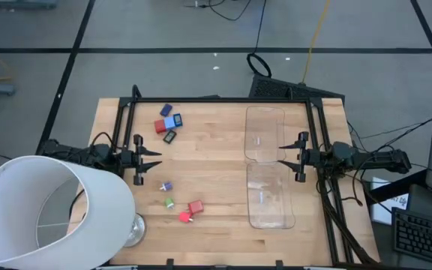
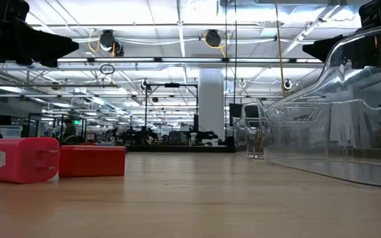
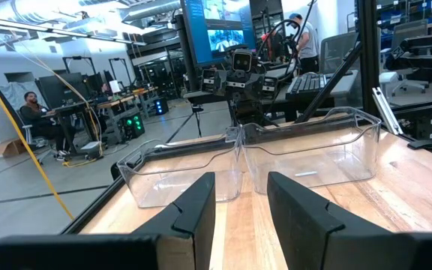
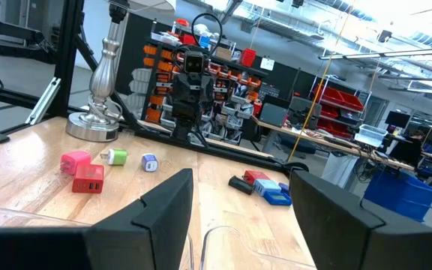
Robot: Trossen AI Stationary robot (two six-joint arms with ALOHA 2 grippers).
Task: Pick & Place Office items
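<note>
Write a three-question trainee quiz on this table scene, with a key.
1. True or false: the clear tray already holds office pieces.
2. Multiple choice: the pink-red block and red block lie (A) inside the tray, (B) on bare wood near the lamp base, (C) in a gripper.
3. Are the left gripper and right gripper holding anything?

Key: 1 false; 2 B; 3 no, both sets of jaws are open and empty.
</note>
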